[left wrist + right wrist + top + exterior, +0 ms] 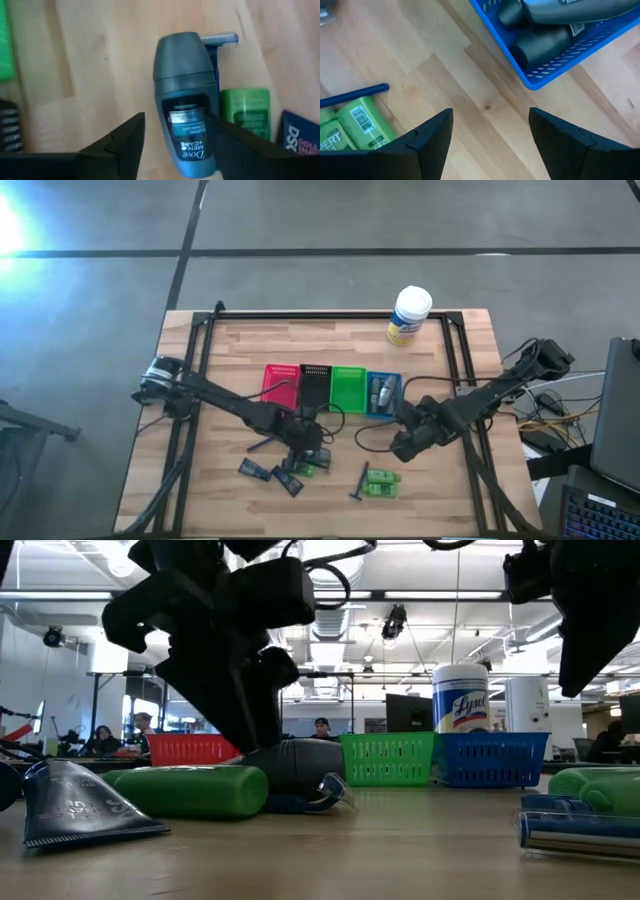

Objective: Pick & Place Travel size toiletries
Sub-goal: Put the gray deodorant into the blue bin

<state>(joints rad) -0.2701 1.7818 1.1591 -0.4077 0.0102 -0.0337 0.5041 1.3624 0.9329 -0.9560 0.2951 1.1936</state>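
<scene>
- While the left arm reaches low over the front of the bench (200, 350), the left gripper (175, 135) stands with its fingers (125, 142) spread on either side of a grey oval bottle (184, 100); whether they press on it cannot be told.
- That bottle lies flat on the wood, its rounded cap pointing away from the fingers; a blue-handled razor (218, 45) and a green bottle (246, 112) lie just beside it, and a dark tube (300, 137) shows at the edge of the left wrist view.
- The right gripper (490, 137) has its fingers (432, 135) spread over bare wood, holding nothing.
- Near it stands the blue tray (555, 70), with grey bottles (540, 42) lying inside; green bottles (350, 127) and a blue razor handle (352, 95) lie on the opposite side of the fingers.
- From above, four trays sit side by side mid-bench: red (280, 385), black (314, 385), green (348, 388) and blue.
- Loose items lie along the front edge: two dark tubes (252, 470), and further right a green bottle pair (382, 480) with a dark stick (360, 483) touching it.
- A white canister (409, 315) stands at the rear, well apart from the trays.
</scene>
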